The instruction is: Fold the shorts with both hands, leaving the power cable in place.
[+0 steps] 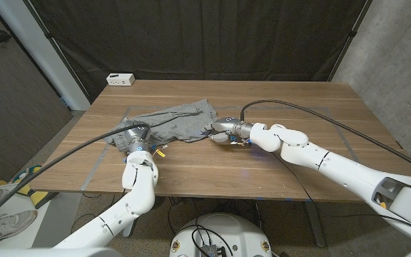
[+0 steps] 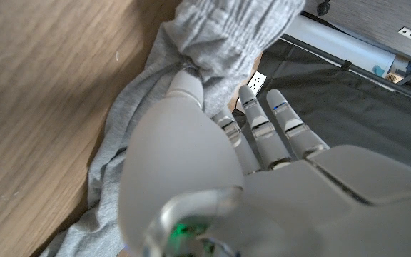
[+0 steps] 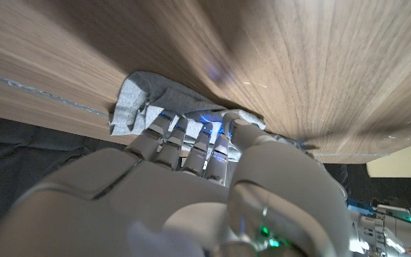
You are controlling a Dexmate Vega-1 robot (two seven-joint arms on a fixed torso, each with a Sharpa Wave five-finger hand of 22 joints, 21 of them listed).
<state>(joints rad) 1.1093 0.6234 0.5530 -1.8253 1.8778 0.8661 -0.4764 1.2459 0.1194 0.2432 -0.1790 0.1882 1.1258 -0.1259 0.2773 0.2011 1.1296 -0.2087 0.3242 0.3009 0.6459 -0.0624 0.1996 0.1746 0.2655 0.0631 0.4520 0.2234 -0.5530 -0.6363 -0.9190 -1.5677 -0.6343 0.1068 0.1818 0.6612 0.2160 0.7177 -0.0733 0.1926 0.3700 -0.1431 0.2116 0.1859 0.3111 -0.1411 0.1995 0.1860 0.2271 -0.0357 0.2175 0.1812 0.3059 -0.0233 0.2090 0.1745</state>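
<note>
Shorts gripped by both hands (bunched grey fabric).

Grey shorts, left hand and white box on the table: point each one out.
grey shorts (image 1: pixel 180 120), head view, on the flat fabric in the middle.
left hand (image 1: pixel 135 137), head view, on its back, at the shorts' left edge.
white box (image 1: pixel 120 79), head view, on its front face, at the table's far left corner.

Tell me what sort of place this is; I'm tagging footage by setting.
Probably a robot lab or test bay: a black curtain behind a wooden table, a bare concrete wall, and tape marks on the tabletop.
</note>
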